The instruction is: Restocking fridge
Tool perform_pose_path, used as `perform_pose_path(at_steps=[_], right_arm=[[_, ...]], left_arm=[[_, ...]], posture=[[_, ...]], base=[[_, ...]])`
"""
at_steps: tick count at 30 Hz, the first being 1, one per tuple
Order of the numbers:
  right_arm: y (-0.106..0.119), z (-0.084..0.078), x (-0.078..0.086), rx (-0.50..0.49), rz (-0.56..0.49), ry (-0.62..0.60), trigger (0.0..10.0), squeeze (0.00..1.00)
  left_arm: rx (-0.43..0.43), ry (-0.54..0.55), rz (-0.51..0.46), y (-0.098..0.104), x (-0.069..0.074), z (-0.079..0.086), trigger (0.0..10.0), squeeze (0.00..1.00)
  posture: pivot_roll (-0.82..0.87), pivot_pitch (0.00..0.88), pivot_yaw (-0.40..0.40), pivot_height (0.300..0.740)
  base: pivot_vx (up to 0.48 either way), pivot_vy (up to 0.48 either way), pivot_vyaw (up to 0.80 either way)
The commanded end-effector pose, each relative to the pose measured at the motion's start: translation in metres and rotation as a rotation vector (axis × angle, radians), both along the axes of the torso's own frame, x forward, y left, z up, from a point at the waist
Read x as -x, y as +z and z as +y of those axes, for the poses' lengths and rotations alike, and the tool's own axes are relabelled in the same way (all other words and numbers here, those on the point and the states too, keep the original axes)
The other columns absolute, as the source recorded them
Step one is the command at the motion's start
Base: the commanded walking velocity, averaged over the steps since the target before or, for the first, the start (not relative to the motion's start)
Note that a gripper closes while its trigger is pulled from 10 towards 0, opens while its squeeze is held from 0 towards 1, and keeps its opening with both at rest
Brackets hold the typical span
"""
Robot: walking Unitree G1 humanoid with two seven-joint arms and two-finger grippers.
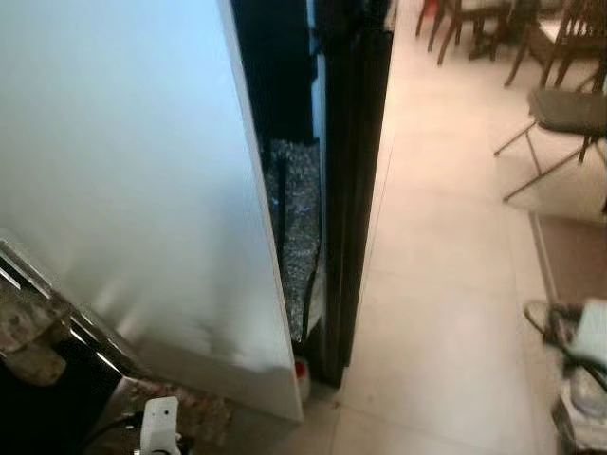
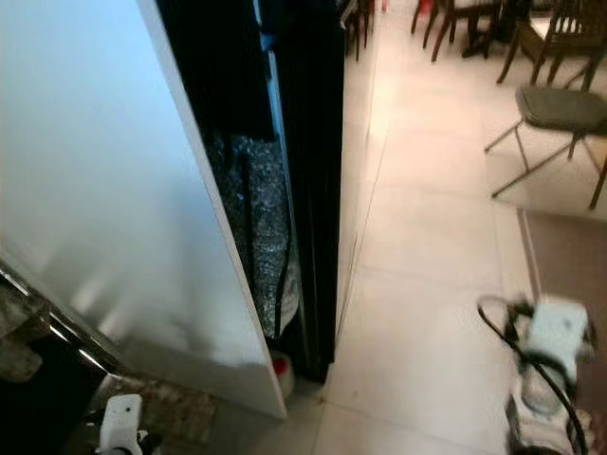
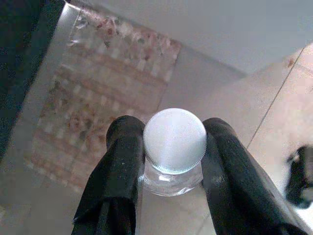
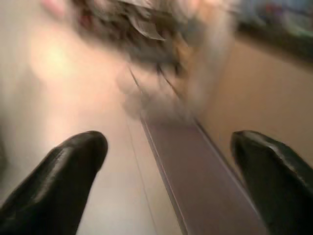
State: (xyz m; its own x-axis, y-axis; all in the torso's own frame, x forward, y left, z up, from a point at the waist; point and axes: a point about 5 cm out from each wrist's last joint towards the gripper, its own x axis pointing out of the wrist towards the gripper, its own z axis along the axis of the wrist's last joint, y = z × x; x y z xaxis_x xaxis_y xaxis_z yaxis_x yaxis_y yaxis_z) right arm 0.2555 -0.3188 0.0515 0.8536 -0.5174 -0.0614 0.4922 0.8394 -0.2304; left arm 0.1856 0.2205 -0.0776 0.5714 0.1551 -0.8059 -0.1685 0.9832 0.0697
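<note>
Left gripper (image 3: 173, 147): both black fingers (image 3: 122, 161) clamped on the neck of a clear bottle (image 3: 172, 177), just under its white ribbed cap (image 3: 174, 139). Seen cap-on from the wrist view; bottle contents can't be made out. Below it: beige floor tile and a patterned mat (image 3: 98, 98) by the base of a white panel.

Right gripper (image 4: 168, 169): fingers spread wide apart, nothing between them. Wrist view is blurred; a brown strip and pale floor under it, rest unreadable.

Head views, near: white part of the left arm (image 1: 159, 425) low at the frame's bottom edge, over the patterned mat. A cabled white part of the right arm is over the floor to the right.

Middle: white fridge door (image 1: 123, 190) stands open, its broad face to the camera, covering the left half. Behind its edge a dark gap with something crinkled and silvery (image 1: 294, 237); can't tell what. A small red-and-white item (image 1: 302, 372) sits at floor level at the door's bottom corner. A black upright edge (image 1: 356, 171) closes the gap on the right.

Far: pale tiled floor (image 1: 446, 237), a folding chair with a dark seat (image 1: 564, 109), wooden chairs (image 1: 474, 24) beyond.
</note>
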Motion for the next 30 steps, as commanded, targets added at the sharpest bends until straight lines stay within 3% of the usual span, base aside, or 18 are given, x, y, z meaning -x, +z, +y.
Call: perform_pose_path(at_steps=[1,2,7,8,9,10,11,12,14,20,30], right_arm=[[-0.032,0.030,0.012,-0.052,0.117,0.094,10.0,0.00],[-0.022,0.051,-0.001,-0.046,0.056,0.187,10.0,0.00],[0.002,0.109,-0.022,-0.077,-0.062,0.394,10.0,0.00],[0.007,0.125,-0.025,-0.078,-0.072,0.464,10.0,0.00],[0.011,0.157,-0.030,-0.083,-0.058,0.618,10.0,0.00],[0.012,0.171,-0.032,-0.085,-0.041,0.692,10.0,0.00],[0.012,0.171,-0.032,-0.085,-0.041,0.692,10.0,0.00],[0.018,0.208,-0.033,-0.061,-0.043,0.868,10.0,0.00],[0.020,0.224,-0.034,-0.068,-0.047,0.926,10.0,0.00],[0.035,0.244,-0.039,-0.117,-0.060,0.950,10.0,0.00],[0.050,0.204,-0.055,-0.055,-0.107,0.619,10.0,0.00]], left_arm=[[-0.003,-0.016,0.037,-0.005,0.008,-0.002,10.0,0.00],[-0.004,-0.018,0.036,-0.005,0.008,-0.002,10.0,0.00],[-0.007,-0.013,0.028,-0.004,0.007,-0.003,10.0,0.00],[-0.008,-0.012,0.027,-0.004,0.007,-0.003,10.0,0.00],[-0.009,-0.013,0.027,-0.004,0.007,-0.003,10.0,0.00],[-0.010,-0.015,0.028,-0.004,0.007,-0.003,10.0,0.00],[-0.010,-0.015,0.028,-0.004,0.007,-0.003,10.0,0.00],[-0.009,-0.014,0.027,-0.004,0.007,-0.003,10.0,0.00],[-0.008,-0.014,0.027,-0.004,0.006,-0.004,10.0,0.00],[-0.005,-0.014,0.028,-0.004,0.007,-0.004,10.0,0.00],[-0.003,-0.012,0.030,-0.004,0.006,-0.006,10.0,0.00]], posture=[[-0.09,0.000,0.081,0.740],[-0.09,0.000,0.082,0.740],[-0.09,0.000,0.082,0.740],[-0.09,0.000,0.083,0.740],[-0.09,0.000,0.082,0.740],[-0.09,0.000,0.082,0.740],[-0.09,0.000,0.082,0.740],[-0.08,0.000,0.082,0.740],[-0.08,0.000,0.082,0.740],[-0.08,0.000,0.079,0.740],[-0.07,0.000,0.076,0.740]], base=[[0.000,0.000,0.00],[0.000,0.000,0.00],[0.000,0.000,0.00],[0.000,0.000,0.00],[0.000,0.000,0.00],[0.000,0.000,0.00],[0.000,0.000,0.00],[0.000,0.000,0.00],[0.000,0.000,0.00],[0.000,0.000,0.00],[0.000,0.000,0.00]])
